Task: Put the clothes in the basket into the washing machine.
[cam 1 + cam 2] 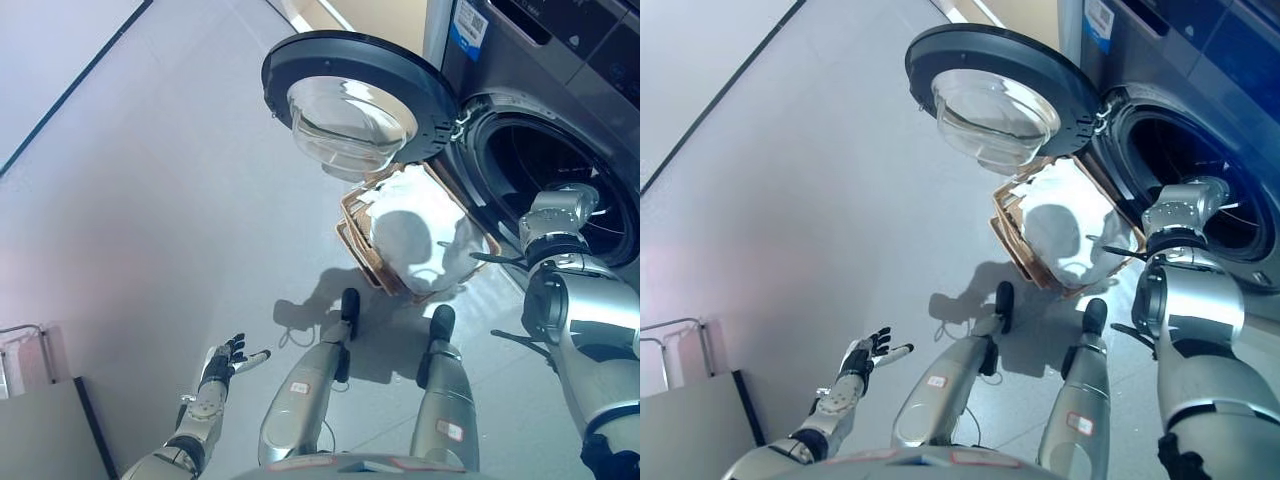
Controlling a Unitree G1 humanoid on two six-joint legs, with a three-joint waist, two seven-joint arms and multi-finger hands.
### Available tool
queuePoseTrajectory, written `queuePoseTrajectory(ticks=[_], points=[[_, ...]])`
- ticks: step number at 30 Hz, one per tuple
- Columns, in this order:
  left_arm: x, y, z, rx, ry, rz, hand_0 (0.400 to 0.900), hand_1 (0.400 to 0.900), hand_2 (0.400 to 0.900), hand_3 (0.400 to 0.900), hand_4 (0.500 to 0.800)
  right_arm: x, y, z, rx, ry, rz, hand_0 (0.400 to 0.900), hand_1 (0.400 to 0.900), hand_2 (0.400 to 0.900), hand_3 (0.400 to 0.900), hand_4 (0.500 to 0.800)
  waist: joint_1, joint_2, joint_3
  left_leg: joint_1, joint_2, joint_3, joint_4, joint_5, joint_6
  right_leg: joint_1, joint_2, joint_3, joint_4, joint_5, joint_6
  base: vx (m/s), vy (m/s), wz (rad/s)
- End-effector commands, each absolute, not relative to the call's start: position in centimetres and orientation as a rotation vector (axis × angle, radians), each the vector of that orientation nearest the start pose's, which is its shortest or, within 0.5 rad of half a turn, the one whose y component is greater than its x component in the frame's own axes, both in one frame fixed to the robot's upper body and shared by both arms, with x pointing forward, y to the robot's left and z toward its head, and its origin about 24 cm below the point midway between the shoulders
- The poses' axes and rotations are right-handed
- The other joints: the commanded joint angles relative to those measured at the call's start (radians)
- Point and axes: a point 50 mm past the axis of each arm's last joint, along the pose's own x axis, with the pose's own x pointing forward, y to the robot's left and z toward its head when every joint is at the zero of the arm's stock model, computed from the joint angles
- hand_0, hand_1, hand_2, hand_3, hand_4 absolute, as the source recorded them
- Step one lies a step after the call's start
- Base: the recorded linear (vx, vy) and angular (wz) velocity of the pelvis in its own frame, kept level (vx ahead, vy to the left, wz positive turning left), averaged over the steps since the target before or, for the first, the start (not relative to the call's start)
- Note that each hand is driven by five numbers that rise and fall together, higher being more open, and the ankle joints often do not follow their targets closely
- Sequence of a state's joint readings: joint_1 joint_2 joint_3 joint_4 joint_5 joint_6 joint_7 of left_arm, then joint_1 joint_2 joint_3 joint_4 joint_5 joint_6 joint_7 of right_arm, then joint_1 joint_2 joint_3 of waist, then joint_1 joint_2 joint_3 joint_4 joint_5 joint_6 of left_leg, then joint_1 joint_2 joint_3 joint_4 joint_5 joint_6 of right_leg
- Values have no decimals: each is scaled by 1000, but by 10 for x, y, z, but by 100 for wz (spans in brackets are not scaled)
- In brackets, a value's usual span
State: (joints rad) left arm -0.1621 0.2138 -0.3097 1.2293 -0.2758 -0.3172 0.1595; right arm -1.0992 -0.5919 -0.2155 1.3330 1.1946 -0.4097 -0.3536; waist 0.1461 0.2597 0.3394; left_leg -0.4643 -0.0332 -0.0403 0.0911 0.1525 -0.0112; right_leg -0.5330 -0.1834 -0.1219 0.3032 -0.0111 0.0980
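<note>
The grey washing machine (560, 50) stands at the upper right with its round door (350, 90) swung wide open to the left. Its dark drum opening (535, 160) shows behind my right arm. A woven basket (352, 222) sits on the floor just in front of the machine, under the door, and is heaped with white clothes (420, 235). My right forearm (558, 212) reaches up to the drum's mouth, beside the basket; its hand is hidden past the wrist. My left hand (226, 360) hovers low at the left over bare floor, fingers spread, holding nothing.
A grey box (40, 430) with a metal frame (25, 345) above it stands at the lower left corner. A dark line (70, 90) crosses the floor at the upper left. The open door overhangs the basket's far side.
</note>
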Motion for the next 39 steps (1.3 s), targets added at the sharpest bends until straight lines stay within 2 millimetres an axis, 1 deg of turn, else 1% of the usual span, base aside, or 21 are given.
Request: queuePoseTrajectory(ticks=[1,5,6,11,12,15,18,20,23,24,26,27,28,29,30,31,32,33,34,36,39], points=[[166,232,-130,257,776,202,900,900,900,900,800,356,-365,253,775,-569,-827,900,900,900,900,800,3,-14,-58,-12,14,-54,-43,-4,-101,61,29,-13,-10,-70,0,41,-63,15],[165,227,-132,249,785,185,900,900,900,900,800,355,-369,246,791,-548,-857,900,900,900,900,800,5,-14,-66,1,21,-63,-77,11,-106,68,33,-25,-23,-67,-2,39,-45,10],[165,225,-132,247,788,179,900,900,900,900,800,355,-369,238,792,-523,-868,900,900,900,900,800,6,-13,-70,6,23,-65,-82,10,-106,68,33,-28,-21,-70,-3,9,-24,6],[165,222,-133,241,789,180,900,900,900,900,800,358,-365,230,783,-488,-860,900,900,900,900,800,9,-14,-77,1,22,-67,-70,2,-102,68,33,-27,-23,-66,-3,28,-16,0],[166,221,-133,237,784,178,900,900,900,900,800,361,-361,219,772,-441,-851,900,900,900,900,800,10,-20,-78,9,21,-66,-68,-7,-100,75,31,-24,-20,-74,-1,16,-6,-5],[170,221,-130,240,761,177,900,900,900,900,800,365,-354,198,706,-346,-824,900,900,900,900,800,13,-28,-83,16,22,-67,-70,-9,-99,83,31,-24,-26,-72,-2,14,-5,-1],[175,221,-128,250,747,169,900,900,900,900,800,364,-352,173,634,-232,-819,900,900,900,900,800,15,-39,-86,18,19,-69,-59,-18,-96,92,30,-27,-24,-72,-2,3,-33,3],[176,222,-127,244,743,170,900,900,900,900,800,363,-350,162,572,-173,-816,900,900,900,900,800,16,-46,-86,17,15,-68,-46,-25,-92,97,29,-27,-25,-68,-2,0,0,0],[179,222,-126,240,735,162,900,900,900,900,800,363,-339,135,502,-67,-779,900,900,900,900,800,18,-56,-86,16,14,-69,-36,-26,-88,111,32,-28,-43,-52,-1,0,0,0],[181,221,-125,243,732,161,900,900,900,900,800,364,-333,126,501,-41,-758,900,900,900,900,800,17,-61,-86,17,17,-70,-34,-28,-88,116,32,-29,-48,-49,-1,0,0,0],[180,222,-125,263,742,155,900,900,900,900,800,362,-312,92,465,62,-697,900,900,900,900,800,12,-80,-86,37,16,-69,-34,-36,-86,145,33,-30,-65,-46,0,16,-6,-5],[180,222,-126,268,747,153,900,900,900,900,800,362,-305,84,482,73,-682,900,900,900,900,800,9,-88,-91,38,18,-69,-35,-33,-85,150,35,-29,-78,-36,1,6,14,-7],[179,221,-127,273,751,151,900,900,900,900,800,359,-296,70,482,110,-670,900,900,900,900,800,6,-97,-95,45,20,-67,-36,-34,-84,159,36,-29,-86,-31,1,34,13,-7],[178,221,-127,271,758,152,900,900,900,900,800,352,-288,50,493,158,-663,900,900,900,900,800,-1,-113,-99,63,21,-66,-35,-42,-84,183,37,-29,-94,-35,1,51,8,-8],[178,221,-128,269,765,155,900,900,900,900,800,346,-283,36,487,192,-653,900,900,900,900,800,-5,-125,-107,69,24,-65,-38,-40,-83,195,39,-29,-107,-25,2,45,-1,-5],[177,222,-128,271,767,156,900,900,900,900,800,346,-282,35,488,195,-653,900,900,900,900,800,-6,-126,-108,73,25,-65,-39,-40,-83,199,40,-30,-111,-24,2,38,12,-9],[177,220,-129,275,773,149,900,900,900,900,800,329,-270,4,455,282,-630,900,900,900,900,800,-21,-153,-119,93,29,-61,-39,-45,-83,227,41,-28,-132,-13,4,32,14,-6],[176,220,-129,276,775,149,900,900,900,900,800,328,-270,3,455,284,-630,900,900,900,900,800,-21,-154,-118,98,29,-61,-41,-45,-83,232,41,-28,-136,-12,4,61,10,-17],[171,222,-132,273,797,149,900,900,900,900,800,308,-261,-26,422,368,-604,900,900,900,900,800,-38,-180,-133,123,34,-56,-47,-50,-83,260,42,-28,-164,-1,8,40,0,-15],[166,224,-134,253,814,159,900,900,900,900,800,279,-257,-56,413,466,-612,900,900,900,900,800,-57,-205,-150,152,39,-49,-62,-52,-84,287,45,-28,-194,14,12,40,6,-17],[159,229,-136,242,841,166,900,900,900,900,800,236,-249,-92,376,594,-604,900,900,900,900,800,-78,-233,-185,196,46,-38,-86,-57,-82,325,51,-23,-234,34,21,21,22,-19]])
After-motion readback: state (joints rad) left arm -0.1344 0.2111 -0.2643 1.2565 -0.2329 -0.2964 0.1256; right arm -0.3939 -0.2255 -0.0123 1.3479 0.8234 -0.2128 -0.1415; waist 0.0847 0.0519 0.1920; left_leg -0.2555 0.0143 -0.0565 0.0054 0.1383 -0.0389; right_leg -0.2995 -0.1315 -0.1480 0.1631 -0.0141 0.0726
